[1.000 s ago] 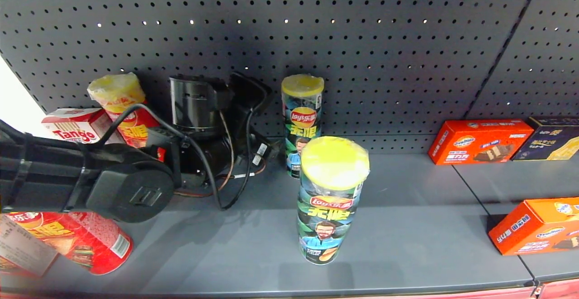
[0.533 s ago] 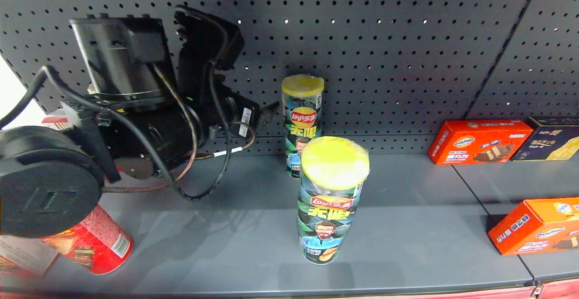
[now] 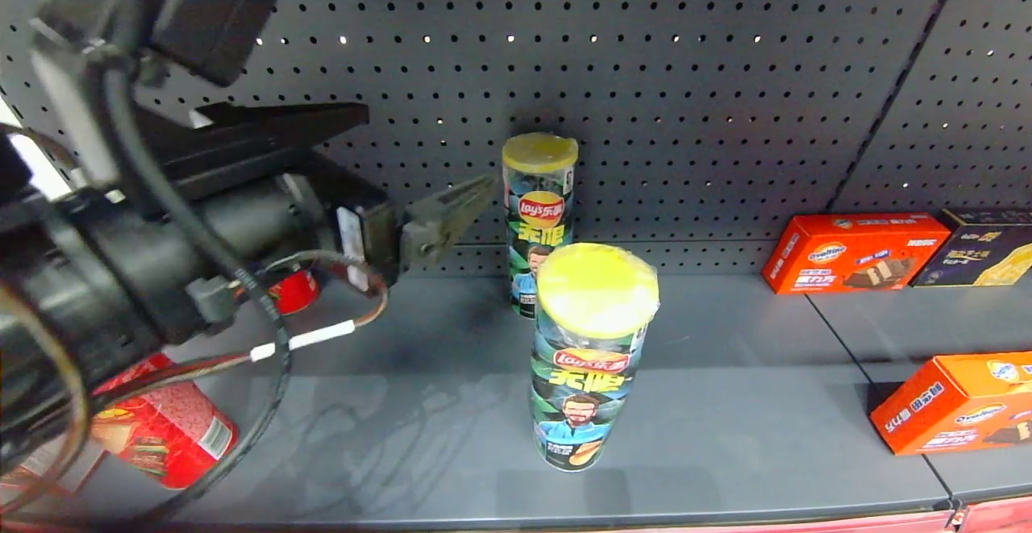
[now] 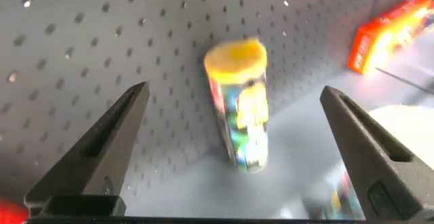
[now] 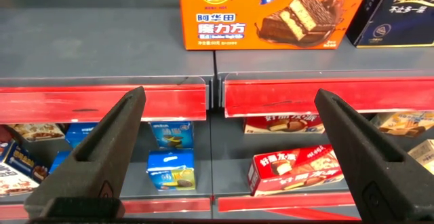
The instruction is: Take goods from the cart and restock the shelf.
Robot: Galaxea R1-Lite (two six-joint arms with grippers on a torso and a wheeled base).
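We see two tall cardboard chip canisters with dark green printed wraps and yellow plastic lids, both upright on the grey metal shelf (image 3: 726, 412). The rear canister (image 3: 538, 218) stands close to the perforated dark back panel (image 3: 726, 73). The front canister (image 3: 592, 356) stands just before it, nearer the shelf's edge and slightly to the right, so that from the head camera its lid covers the rear one's foot. No gripper touches either.

The left gripper (image 3: 425, 148) hangs over the left part of the shelf, fingers spread wide and holding nothing, pointed toward the rear canister. Its wrist camera shows what the head camera cannot: that canister framed in the gap between the two fingers, well apart from both.

The right gripper (image 5: 230, 94) is likewise spread wide and empty. Its wrist camera looks at lower levels: an orange carton with a wafer picture (image 5: 271, 10) on a shelf, red price rails (image 5: 169, 103) beneath it, and lower down two small blue boxes (image 5: 173, 157) and a red snack box (image 5: 298, 171).

Counting in the head view, we find two green canisters, one red chip canister (image 3: 173, 432) standing upright at the front left, two orange boxes, a rear orange box (image 3: 855, 251) and a front orange box (image 3: 955, 404), and one dark navy box (image 3: 988, 257).
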